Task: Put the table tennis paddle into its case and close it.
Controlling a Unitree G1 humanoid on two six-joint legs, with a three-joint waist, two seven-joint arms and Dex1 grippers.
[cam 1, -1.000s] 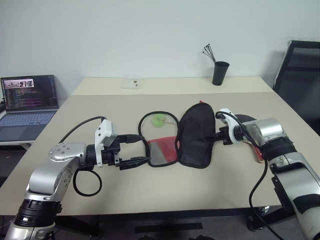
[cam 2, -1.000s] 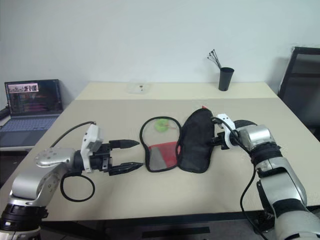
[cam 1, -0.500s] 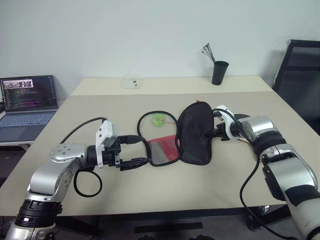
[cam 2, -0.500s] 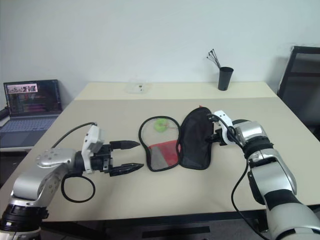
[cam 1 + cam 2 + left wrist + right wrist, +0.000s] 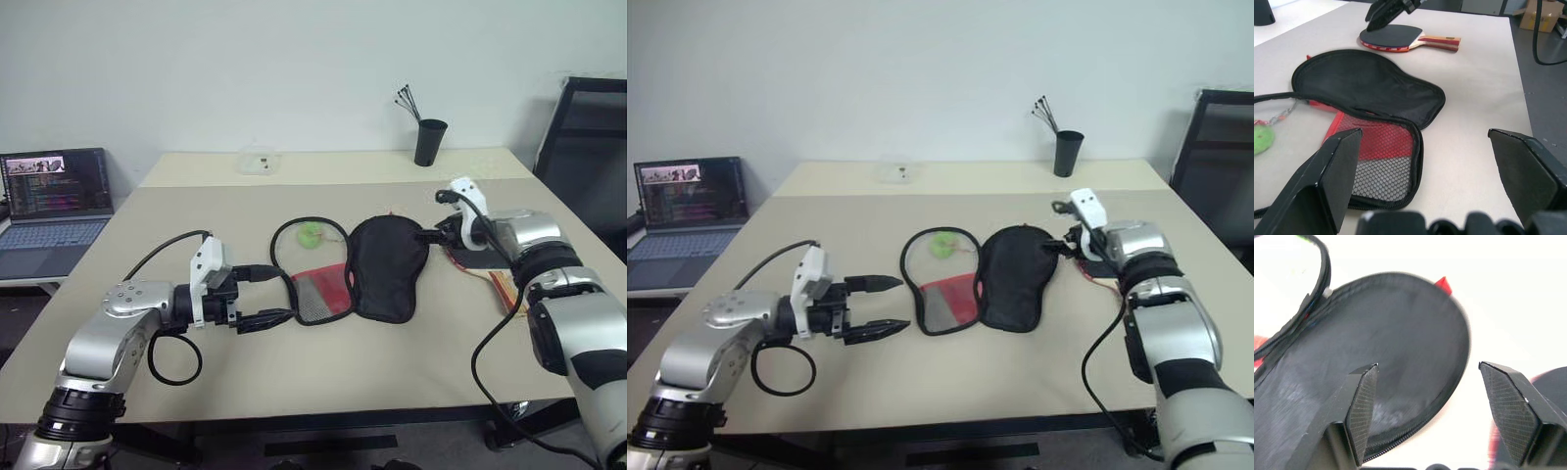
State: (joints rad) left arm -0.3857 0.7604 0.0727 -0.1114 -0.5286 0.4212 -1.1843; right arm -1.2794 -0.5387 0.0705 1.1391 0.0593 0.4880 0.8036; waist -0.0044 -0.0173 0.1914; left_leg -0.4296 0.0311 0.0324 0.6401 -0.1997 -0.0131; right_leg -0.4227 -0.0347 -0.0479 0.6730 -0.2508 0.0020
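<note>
I have the case [image 5: 348, 279] lying unzipped and flat mid-table, and the paddle [image 5: 1400, 39] sits on the table just right of it. My right gripper [image 5: 1058, 245] hovers wide and empty over the flap's edge; left gripper [image 5: 266, 294] wide too. Next I must grasp the paddle.
</note>
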